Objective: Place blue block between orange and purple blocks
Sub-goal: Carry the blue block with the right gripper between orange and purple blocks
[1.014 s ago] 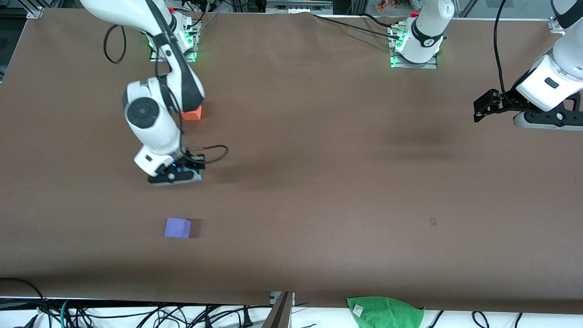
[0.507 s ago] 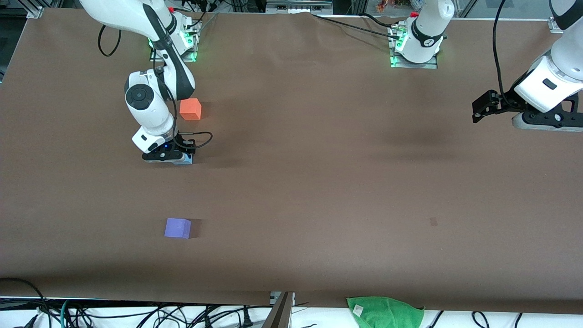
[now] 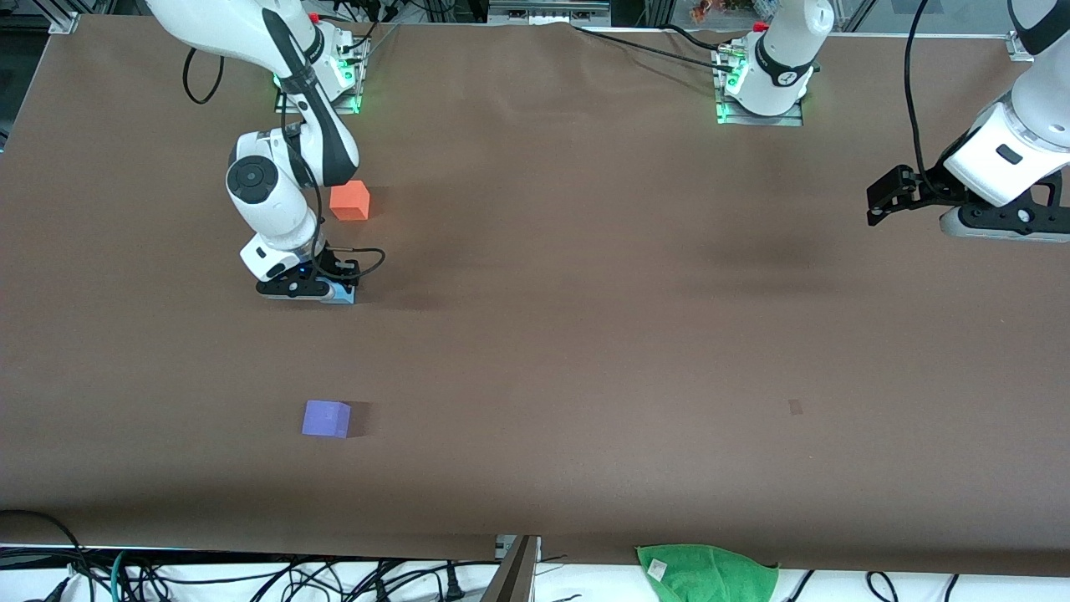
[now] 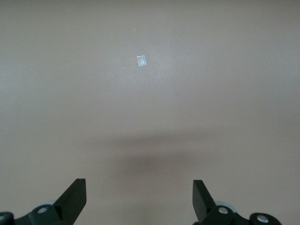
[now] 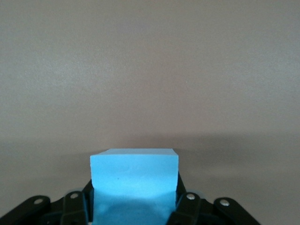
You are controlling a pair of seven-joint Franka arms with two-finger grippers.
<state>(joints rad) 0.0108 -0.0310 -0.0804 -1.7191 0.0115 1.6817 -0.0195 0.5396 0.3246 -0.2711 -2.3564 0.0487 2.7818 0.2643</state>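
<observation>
While the left gripper [image 3: 878,199] waits with its fingers [image 4: 75,197] spread apart over the brown table [image 3: 585,334] at the left arm's end, the right gripper [image 3: 322,291] is clamped on the blue block [image 5: 134,176]. It holds the cube low over the table, between the orange block [image 3: 349,201] and the purple block [image 3: 326,418], which lies nearer the front camera.

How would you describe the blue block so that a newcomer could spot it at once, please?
Start at the brown table, toward the right arm's end. There the right gripper is shut on the blue block, nearer the front camera than the orange block and farther than the purple block. It alone is sky-blue and held.
</observation>
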